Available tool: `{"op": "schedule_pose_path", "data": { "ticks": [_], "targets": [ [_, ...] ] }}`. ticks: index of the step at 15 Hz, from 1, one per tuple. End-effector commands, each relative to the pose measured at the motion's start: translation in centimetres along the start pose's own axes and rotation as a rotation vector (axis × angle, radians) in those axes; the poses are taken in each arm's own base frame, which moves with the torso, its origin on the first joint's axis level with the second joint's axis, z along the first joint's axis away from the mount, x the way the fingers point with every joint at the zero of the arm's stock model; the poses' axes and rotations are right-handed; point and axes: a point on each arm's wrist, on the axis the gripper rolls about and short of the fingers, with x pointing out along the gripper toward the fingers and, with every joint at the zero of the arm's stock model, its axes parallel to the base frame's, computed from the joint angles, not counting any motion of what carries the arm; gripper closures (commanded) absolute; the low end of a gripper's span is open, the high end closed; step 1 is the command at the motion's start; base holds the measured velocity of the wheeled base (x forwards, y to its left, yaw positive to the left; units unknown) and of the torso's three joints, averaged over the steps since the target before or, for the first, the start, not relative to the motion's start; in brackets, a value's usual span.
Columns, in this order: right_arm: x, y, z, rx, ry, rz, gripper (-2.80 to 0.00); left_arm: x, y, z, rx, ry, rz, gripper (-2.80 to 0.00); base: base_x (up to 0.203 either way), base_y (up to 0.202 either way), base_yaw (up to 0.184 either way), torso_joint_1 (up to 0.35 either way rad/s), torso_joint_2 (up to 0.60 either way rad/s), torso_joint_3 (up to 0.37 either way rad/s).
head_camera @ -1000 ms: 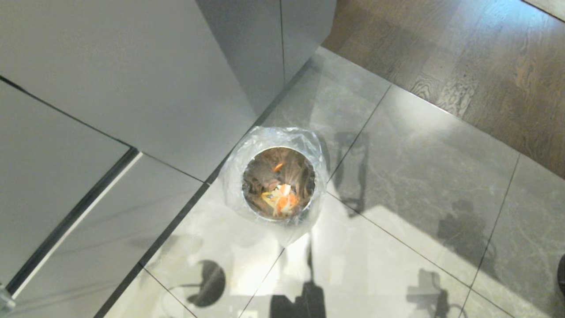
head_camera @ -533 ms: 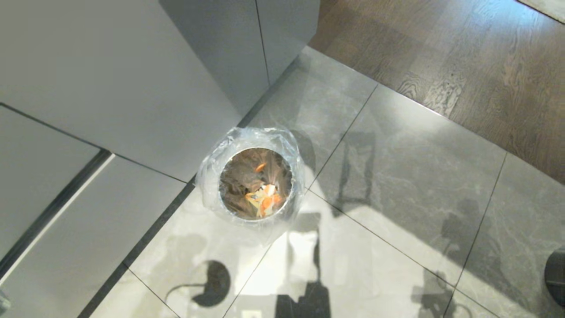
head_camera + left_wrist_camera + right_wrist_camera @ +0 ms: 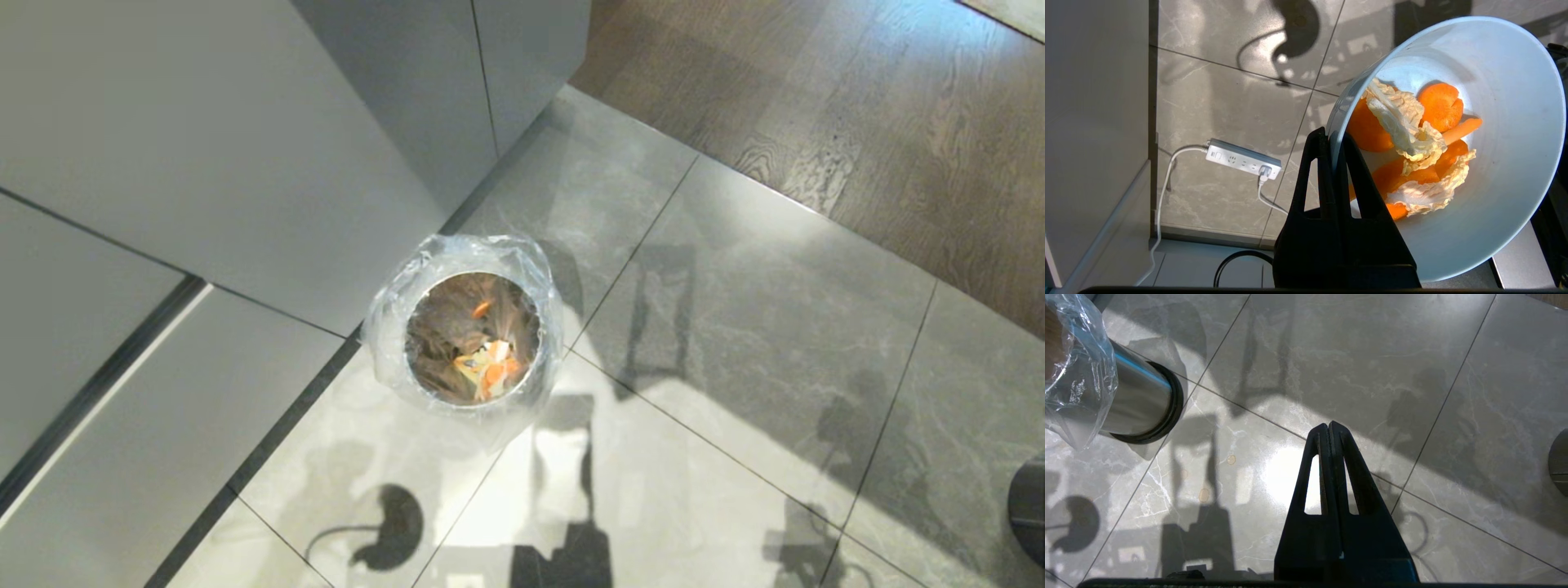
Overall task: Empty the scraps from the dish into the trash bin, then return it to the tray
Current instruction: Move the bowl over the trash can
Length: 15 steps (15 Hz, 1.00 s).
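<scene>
My left gripper (image 3: pixel 1332 136) is shut on the rim of the dish (image 3: pixel 1502 196), a pale blue bowl held with its opening up above the floor. Scraps (image 3: pixel 1414 134), orange carrot pieces and pale leafy bits, lie inside it. The trash bin (image 3: pixel 472 336), a steel cylinder lined with a clear bag, stands on the floor by the cabinet corner with some food bits (image 3: pixel 490 369) at its bottom; its side (image 3: pixel 1133 400) also shows in the right wrist view. My right gripper (image 3: pixel 1329 425) hangs shut and empty over the tiles. Neither arm shows in the head view. The tray is out of view.
Grey cabinet fronts (image 3: pixel 245 131) rise behind and left of the bin. A white power strip (image 3: pixel 1243 158) with its cable lies on the tiles near the cabinet base. Wooden flooring (image 3: pixel 857 106) starts at the back right. A dark round object (image 3: pixel 1030 510) sits at the right edge.
The whole head view shifted: the bin now sits further left in the picture than a second ago, so the camera has moved. Since half a second ago it has held still.
</scene>
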Motion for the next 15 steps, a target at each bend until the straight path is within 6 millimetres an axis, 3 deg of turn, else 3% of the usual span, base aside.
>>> {"op": "schedule_pose_path", "data": {
  "ticks": [1,8,15],
  "targets": [
    [0.0,0.0,0.0,0.001,0.0,0.001,0.0,0.3,0.1,0.4,0.003,0.02,-0.005,0.0,0.0,0.0,0.0,0.0,0.0,0.0],
    [0.0,0.0,0.0,0.001,0.0,0.001,0.0,4.4,1.2,5.2,0.062,-0.002,0.021,0.0,0.0,0.0,0.0,0.0,0.0,0.0],
    [0.0,0.0,0.0,0.001,0.0,0.001,0.0,9.1,2.3,10.3,0.275,-0.063,0.037,0.0,0.0,0.0,0.0,0.0,0.0,0.0]
  ]
}}
